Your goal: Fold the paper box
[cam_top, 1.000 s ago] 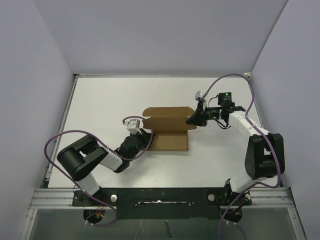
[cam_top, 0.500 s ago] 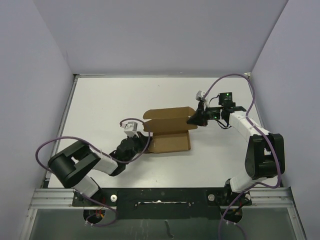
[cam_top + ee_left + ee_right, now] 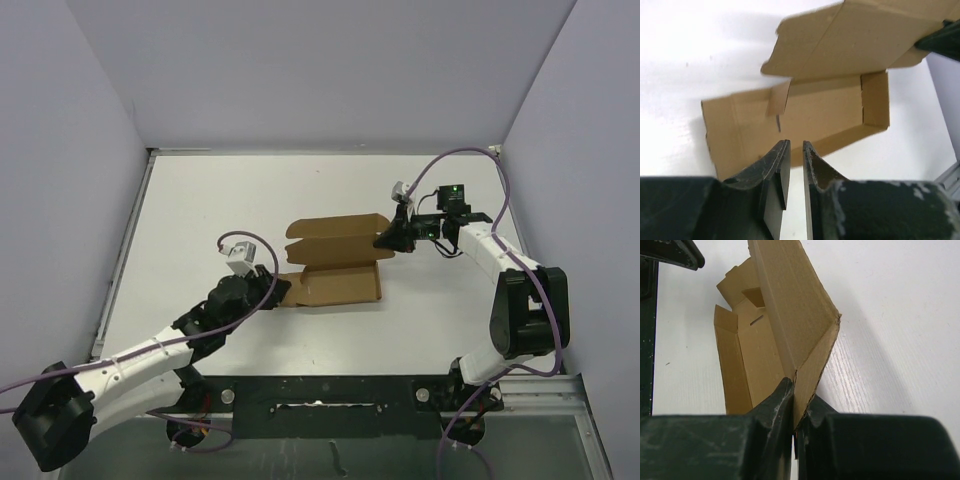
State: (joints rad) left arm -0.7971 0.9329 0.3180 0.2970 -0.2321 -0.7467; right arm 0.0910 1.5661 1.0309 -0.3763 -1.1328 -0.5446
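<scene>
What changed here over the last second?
The left hand drew back toward the near left, off the left end of the paper box, its fingers nearly together and holding nothing. The right hand stays clamped on the right corner of the raised lid. The box barely shifted.

No text, label, brand, number or sign can be read in any view. The paper box (image 3: 340, 285) shows only plain, unprinted brown cardboard.
</scene>
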